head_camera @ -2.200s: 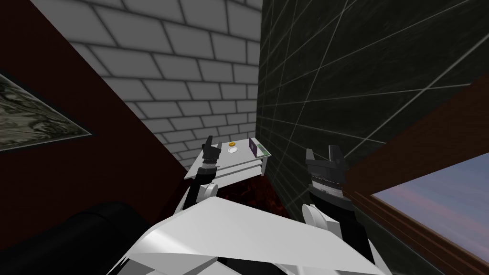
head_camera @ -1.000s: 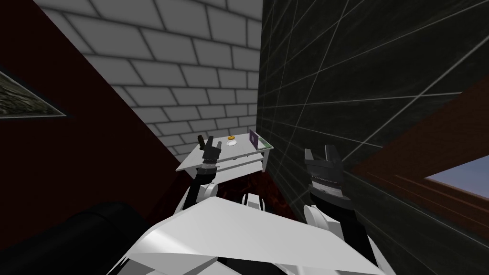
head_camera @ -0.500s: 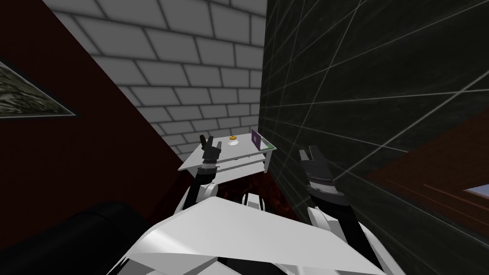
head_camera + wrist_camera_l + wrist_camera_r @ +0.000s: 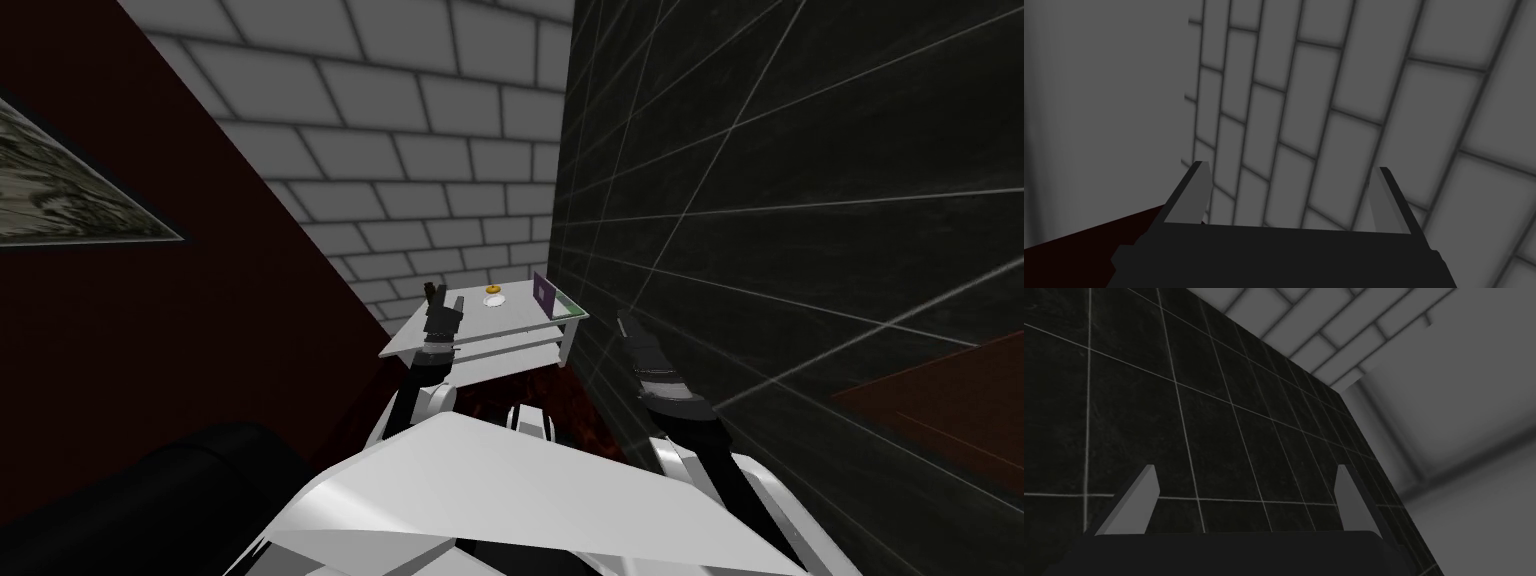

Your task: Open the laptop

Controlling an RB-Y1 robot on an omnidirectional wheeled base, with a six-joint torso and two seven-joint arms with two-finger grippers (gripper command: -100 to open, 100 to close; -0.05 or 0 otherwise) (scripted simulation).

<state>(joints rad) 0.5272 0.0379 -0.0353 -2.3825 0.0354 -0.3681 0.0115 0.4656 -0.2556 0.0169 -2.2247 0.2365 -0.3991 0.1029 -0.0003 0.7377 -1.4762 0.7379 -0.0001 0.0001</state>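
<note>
Both open: L tool [image 4: 1291,170], R tool [image 4: 1246,469] | laptop [image 4: 545,293] at table's [image 4: 470,326] far-R edge

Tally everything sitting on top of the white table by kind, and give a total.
laptop: 1
white dish: 1
orange round thing: 1
small dark object: 1
Total: 4

The room is rendered dim and flat, the grey brick wall [image 4: 420,130] being the brightest wall and the tiled wall [image 4: 800,200] and maroon wall [image 4: 200,330] nearly lost in gloom, while straight lines are splayed toward the corners by the wide lens.
</note>
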